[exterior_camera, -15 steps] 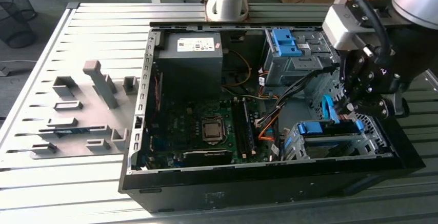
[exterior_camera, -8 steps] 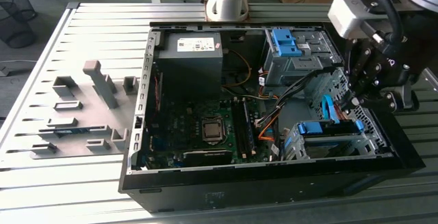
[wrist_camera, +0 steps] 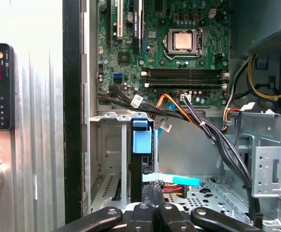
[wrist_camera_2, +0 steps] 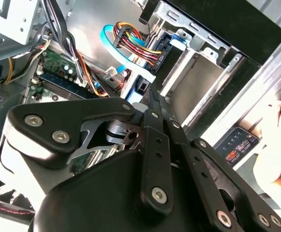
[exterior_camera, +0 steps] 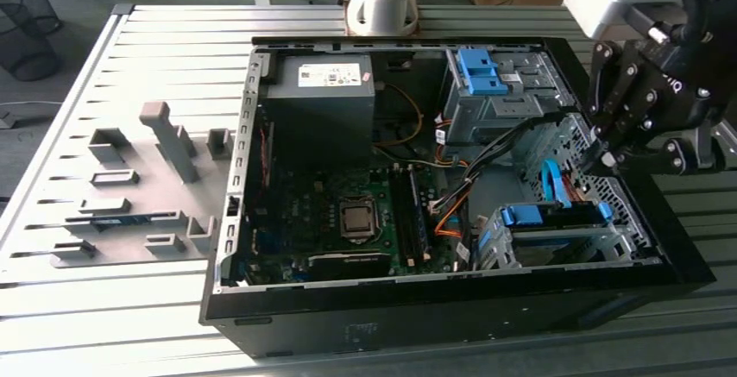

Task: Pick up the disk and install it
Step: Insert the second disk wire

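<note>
The open computer case (exterior_camera: 461, 308) lies on its side on the slatted metal surface (exterior_camera: 138, 49). Inside it are the green circuit board (exterior_camera: 345, 222), the grey power supply box (exterior_camera: 320, 92) and bundles of coloured cables (exterior_camera: 455, 209). Two metal drive cages sit along the case's edge nearest the hand. The cage (exterior_camera: 541, 248) just below the hand holds the disk (exterior_camera: 555, 216), seated on edge with its blue carrier showing on top; in the first wrist view the disk (wrist_camera: 141, 140) stands upright in that cage, directly ahead of the fingertips. The other cage (exterior_camera: 507, 92), further from the hand, carries a fixed blue bracket (exterior_camera: 478, 71).

The hand (exterior_camera: 608, 160) hangs tilted over the case's edge, fingertips pointing down toward the disk's cage. In the second wrist view its fingers (wrist_camera_2: 155, 113) meet at the tips, closed and gripping nothing.

Outside the case, beside the hand, a person's hand (wrist_camera_2: 278, 140) rests near a dark phone (wrist_camera_2: 237, 145).
</note>
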